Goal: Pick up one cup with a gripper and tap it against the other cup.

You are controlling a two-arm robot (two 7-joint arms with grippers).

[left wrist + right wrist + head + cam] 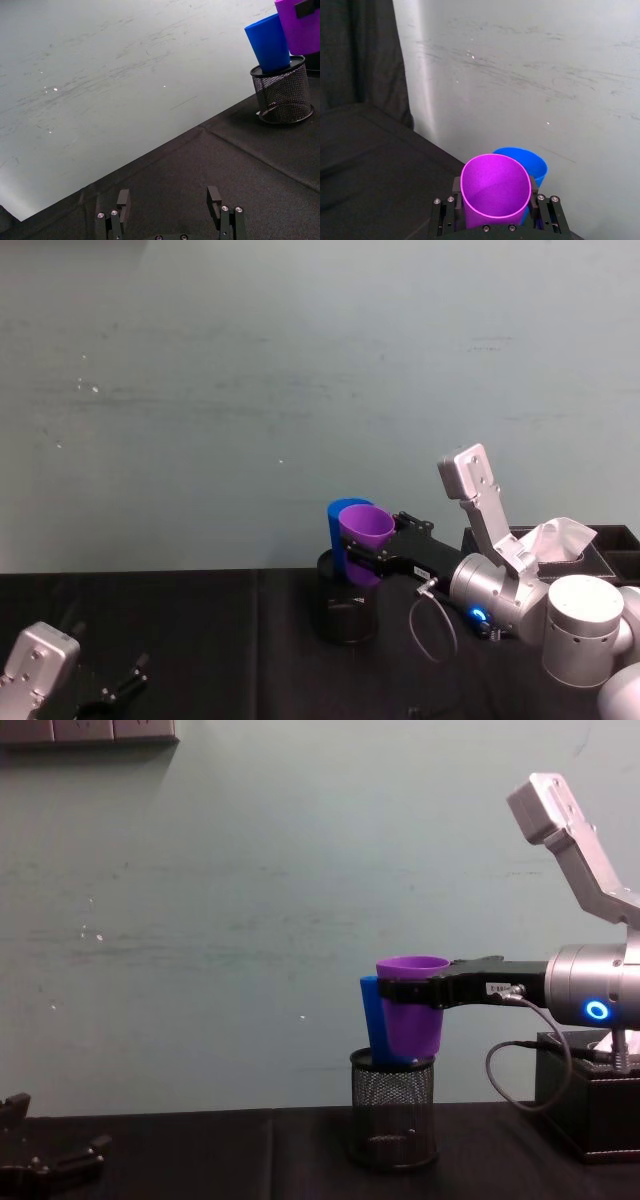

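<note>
One black mesh pen holder [393, 1110] stands on the black-clothed table [200, 640], and the blue cup [369, 1015] sits with its foot down on top of it, leaning a little, all of its body rising above the mesh rim. At 3 o'clock from the holder there is one black box [610, 540] with a crumpled white sheet [560, 538] sticking out of its top. The purple cup [412, 1015] is off the table, upright with its mouth up, its base just over the holder's rim. It is a plain, smooth, tapered tumbler, empty inside as the right wrist view shows. The blue cup lies at its 9 o'clock in the chest view, close against it and seemingly touching. The right gripper [405, 991] reaches in from 3 o'clock, and its black fingers pinch the purple cup on both sides just under the rim. The left gripper [168, 197] sits low at the table's 8 o'clock corner, well apart from the cups, its fingers spread with nothing between them. In all: two cups, one holder, one box, two grippers.
</note>
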